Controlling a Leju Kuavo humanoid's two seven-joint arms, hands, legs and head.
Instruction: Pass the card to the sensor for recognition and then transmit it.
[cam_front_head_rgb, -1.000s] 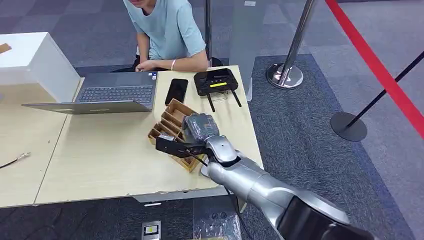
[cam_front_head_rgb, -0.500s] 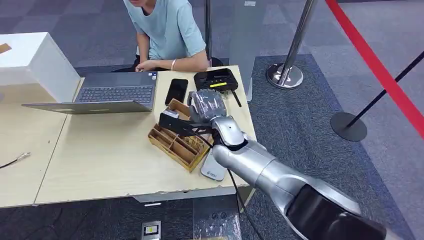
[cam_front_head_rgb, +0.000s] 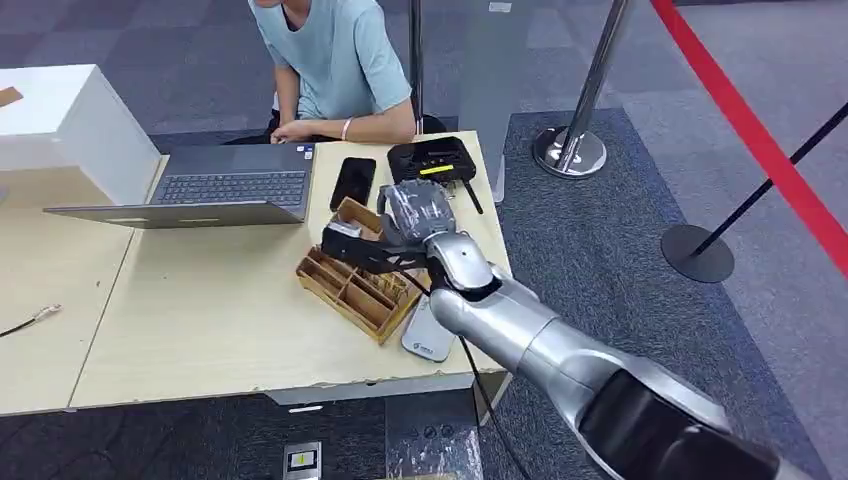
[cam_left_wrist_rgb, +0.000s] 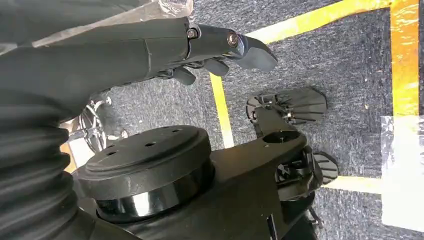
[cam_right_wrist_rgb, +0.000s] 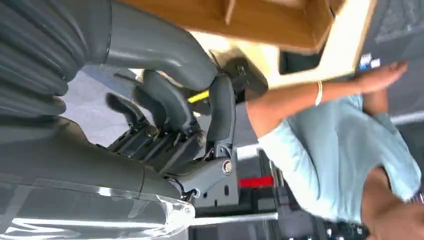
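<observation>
Right hand (cam_front_head_rgb: 385, 240), frame centre, poised over the far end of the wooden organizer (cam_front_head_rgb: 355, 285); fingers curled inward, whether they hold the card cannot be told. Grey sensor pad (cam_front_head_rgb: 427, 335) lower centre, beside the organizer. Left hand (cam_left_wrist_rgb: 220, 50) above carpet, fingers apart, nothing held. Laptop (cam_front_head_rgb: 215, 190), phone (cam_front_head_rgb: 353, 182), router (cam_front_head_rgb: 432, 160) upper centre; seated person (cam_front_head_rgb: 335, 60) at top.

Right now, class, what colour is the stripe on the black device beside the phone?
Yellow, running across the black device beside the phone; the head view shows it best.

Even, bright indoor light with soft shadows (right wrist view blurred, slightly overexposed)
</observation>
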